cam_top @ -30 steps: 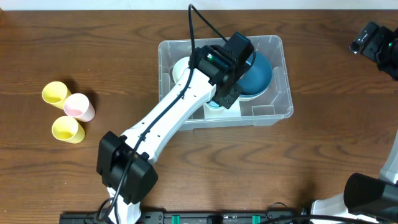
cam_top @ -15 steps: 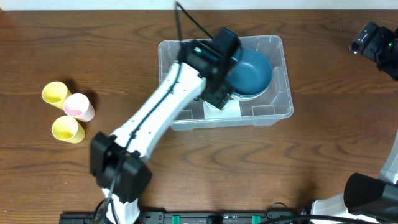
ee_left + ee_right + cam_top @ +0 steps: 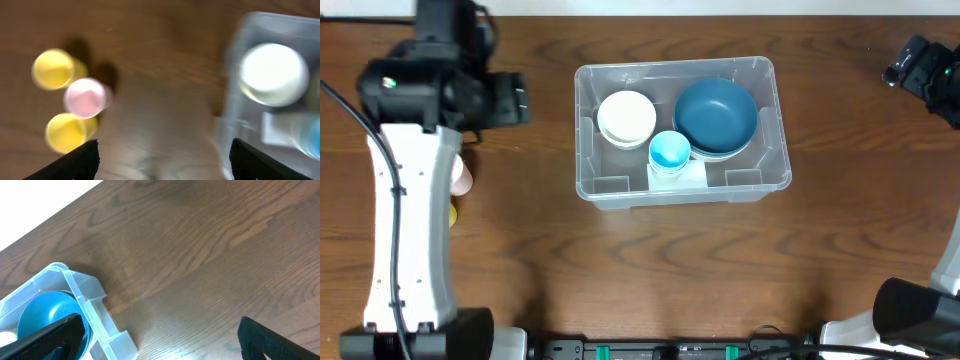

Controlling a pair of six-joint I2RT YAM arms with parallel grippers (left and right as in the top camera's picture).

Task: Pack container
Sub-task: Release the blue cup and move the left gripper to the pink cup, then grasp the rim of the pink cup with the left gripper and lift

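We see the left pincer (image 3: 165,162) has left the container (image 3: 585,130), jaws now wide and empty over 3 cups (image 3: 85,97) on the desk (image 3: 720,270); the right pincer (image 3: 165,345) stays wide.

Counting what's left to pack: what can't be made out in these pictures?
- Overhead: the left arm hides all but slivers of a pink cup and a yellow cup.
- Left wrist: motion blur smears the container and its contents.
- Overhead: the blue bowl covers most of the bowl beneath.
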